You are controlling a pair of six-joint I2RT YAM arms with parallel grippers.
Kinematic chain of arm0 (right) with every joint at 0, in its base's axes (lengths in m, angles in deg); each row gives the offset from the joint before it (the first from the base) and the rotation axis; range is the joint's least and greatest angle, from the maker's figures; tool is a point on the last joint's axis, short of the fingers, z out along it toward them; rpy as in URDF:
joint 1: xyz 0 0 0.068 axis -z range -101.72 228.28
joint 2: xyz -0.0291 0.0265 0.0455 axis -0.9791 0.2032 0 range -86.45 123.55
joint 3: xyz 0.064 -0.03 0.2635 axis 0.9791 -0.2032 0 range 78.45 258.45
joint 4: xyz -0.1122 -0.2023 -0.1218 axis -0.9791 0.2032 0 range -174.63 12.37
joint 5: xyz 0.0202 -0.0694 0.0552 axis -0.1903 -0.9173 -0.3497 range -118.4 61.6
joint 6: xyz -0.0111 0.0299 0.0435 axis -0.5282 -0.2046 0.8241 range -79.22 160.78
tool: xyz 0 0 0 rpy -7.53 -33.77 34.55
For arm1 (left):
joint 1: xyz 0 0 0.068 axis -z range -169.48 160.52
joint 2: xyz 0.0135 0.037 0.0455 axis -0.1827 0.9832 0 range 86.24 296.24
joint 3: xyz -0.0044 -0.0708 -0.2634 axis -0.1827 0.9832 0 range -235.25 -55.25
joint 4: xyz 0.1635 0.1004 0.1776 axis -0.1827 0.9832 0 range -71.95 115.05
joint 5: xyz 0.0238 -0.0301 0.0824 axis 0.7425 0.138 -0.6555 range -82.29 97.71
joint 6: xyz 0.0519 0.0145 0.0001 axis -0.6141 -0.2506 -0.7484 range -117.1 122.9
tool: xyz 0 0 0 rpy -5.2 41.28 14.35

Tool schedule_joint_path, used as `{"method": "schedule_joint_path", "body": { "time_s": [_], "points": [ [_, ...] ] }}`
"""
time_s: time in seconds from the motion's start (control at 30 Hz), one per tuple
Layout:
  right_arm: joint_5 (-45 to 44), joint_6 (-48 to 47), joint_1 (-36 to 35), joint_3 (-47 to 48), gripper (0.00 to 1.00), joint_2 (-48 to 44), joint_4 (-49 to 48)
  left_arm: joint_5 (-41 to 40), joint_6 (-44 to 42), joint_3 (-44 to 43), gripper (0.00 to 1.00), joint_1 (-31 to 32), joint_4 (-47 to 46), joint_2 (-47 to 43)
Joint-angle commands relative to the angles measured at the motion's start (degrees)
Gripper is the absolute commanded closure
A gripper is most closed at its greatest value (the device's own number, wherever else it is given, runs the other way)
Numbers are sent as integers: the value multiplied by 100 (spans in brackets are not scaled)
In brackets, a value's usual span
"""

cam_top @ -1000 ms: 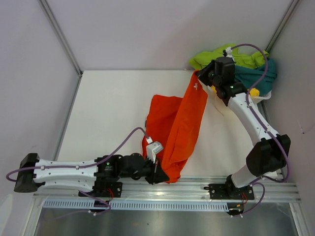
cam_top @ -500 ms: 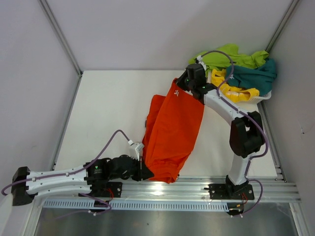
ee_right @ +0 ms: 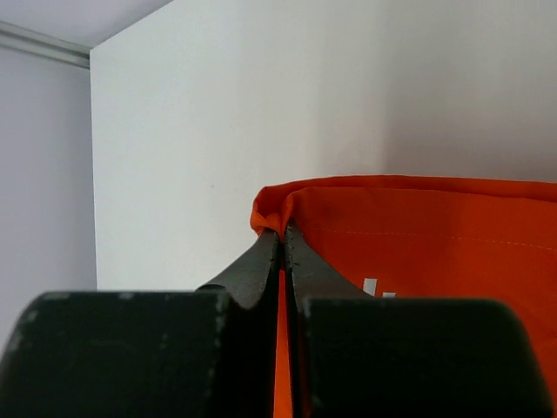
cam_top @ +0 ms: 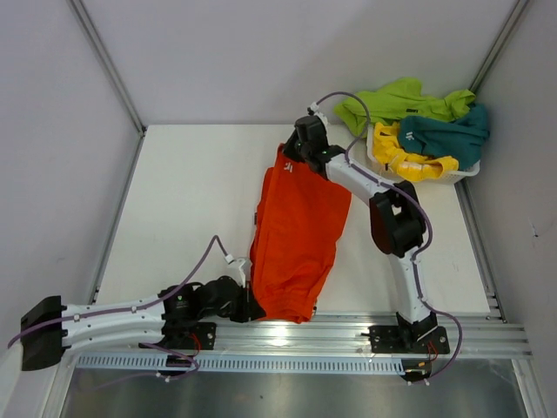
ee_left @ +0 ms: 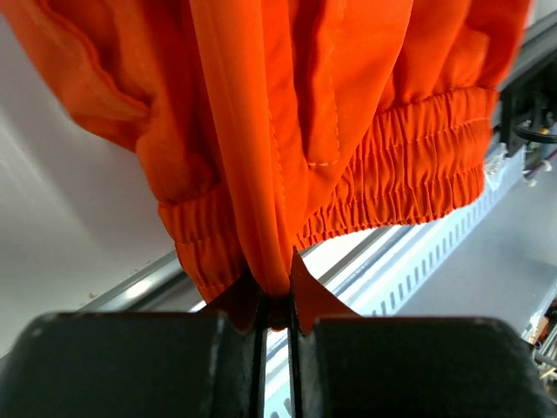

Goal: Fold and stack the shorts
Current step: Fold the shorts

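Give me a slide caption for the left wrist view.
Left tool shut on a fold of the orange shorts.

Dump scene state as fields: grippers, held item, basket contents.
left gripper: shut on orange shorts, elastic band end, near table edge
right gripper: shut on orange shorts, far corner
orange shorts: stretched between both grippers over the table
basket: yellow shorts and teal shorts inside; lime green shorts draped at far rim
folded stack: none visible

Four shorts: orange, yellow, lime, teal; one basket; two arms.
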Motion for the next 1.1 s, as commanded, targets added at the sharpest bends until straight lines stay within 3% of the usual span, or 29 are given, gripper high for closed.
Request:
{"method": "schedule_joint_path", "body": {
  "time_s": [0.0,0.17,0.33,0.43,0.63,0.67,0.7,0.77,0.8,0.97,1.07],
  "points": [
    [-418,-169,0,684,100,374,-141,444,58,138,92,-94,-297,151],
    [-427,-222,-70,1247,100,1067,96,524,5,226,84,-251,-323,274],
    [-471,-222,-123,1818,100,1552,491,744,119,621,82,-357,-587,266],
    [-445,-213,-114,2038,95,1781,721,814,154,701,83,-358,-754,309],
    [64,-230,26,2205,57,1781,598,736,75,631,82,-375,-684,336],
    [117,-361,53,2345,50,1764,667,718,75,604,81,-384,-641,310],
    [196,-449,62,2424,35,1711,738,700,66,596,80,-392,-631,275],
    [144,-625,71,2556,18,1510,922,648,66,526,65,-410,-535,126],
    [118,-835,62,2548,15,1404,958,613,57,508,58,-401,-500,47],
    [240,-1258,150,2215,9,483,1186,525,-74,192,5,-428,-9,-533],
    [581,-1566,202,1618,9,-228,1257,384,-215,-81,1,-472,422,-753]
  ]
}}
